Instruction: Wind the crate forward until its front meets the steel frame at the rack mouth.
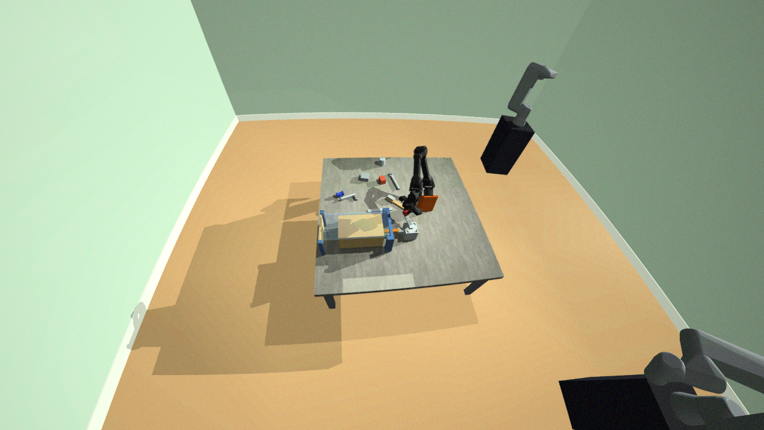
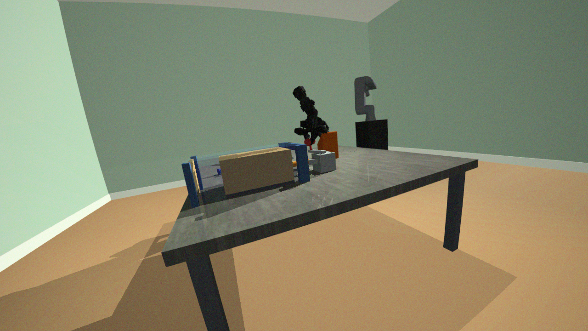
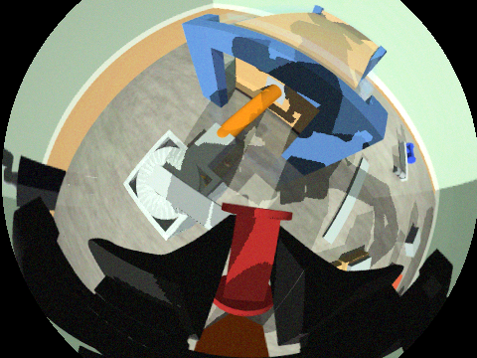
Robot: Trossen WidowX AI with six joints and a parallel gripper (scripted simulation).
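The tan crate sits flat inside the clear-panelled cubby, just behind the blue steel frame; I cannot tell whether they touch. An orange strap runs from its front through the mouth to the grey winch. The winch handle's grey arm lies across the winch top; its key and the hole are hidden. My gripper is shut on the handle's upright red grip, beside the winch.
An orange block is the base of the arm. A flat pale bar lies near the frame. A wooden-handled tool, grey rod, red block, grey block and blue spool lie behind the cubby.
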